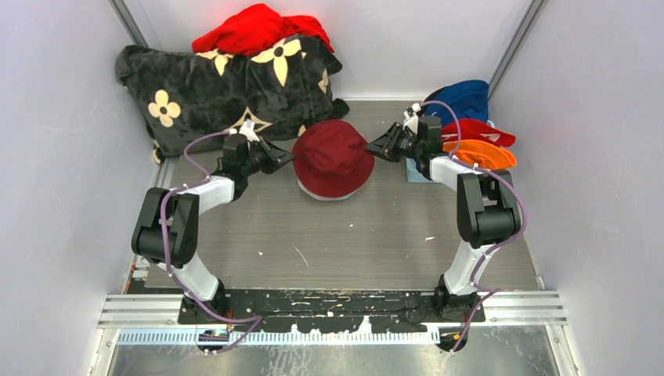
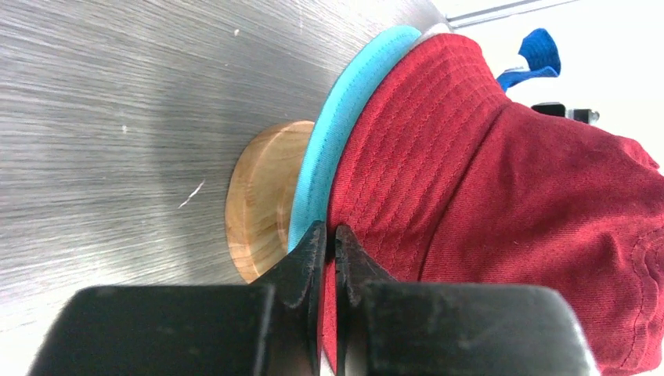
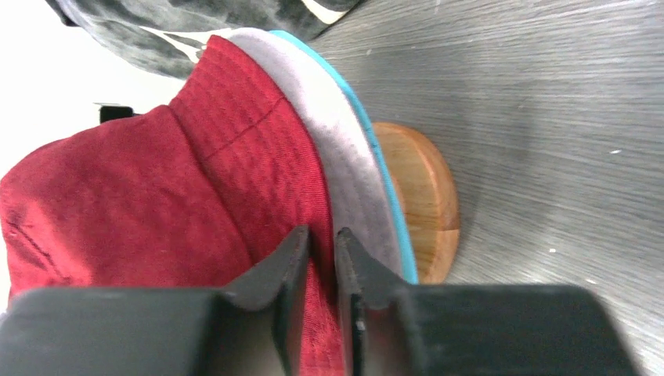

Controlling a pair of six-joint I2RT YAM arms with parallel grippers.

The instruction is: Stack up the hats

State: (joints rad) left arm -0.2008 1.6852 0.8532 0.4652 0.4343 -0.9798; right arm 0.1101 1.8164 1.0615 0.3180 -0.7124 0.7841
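A maroon hat (image 1: 332, 157) sits on top of a stack at the table's middle, over a grey hat (image 3: 337, 164) and a teal hat (image 2: 337, 129), on a round wooden stand (image 2: 262, 200). My left gripper (image 1: 288, 159) is shut on the maroon hat's brim (image 2: 368, 196) at its left edge. My right gripper (image 1: 374, 146) is shut on the brim (image 3: 274, 164) at its right edge. Royal blue (image 1: 463, 99), red (image 1: 479, 130) and orange (image 1: 479, 153) hats lie in a pile at the right wall, behind my right arm.
A black blanket with cream flower marks (image 1: 227, 90) lies at the back left, with a bright red cloth heap (image 1: 262, 30) on it. White walls close in left, right and back. A pale blue thing (image 1: 416, 172) peeks out under the right pile.
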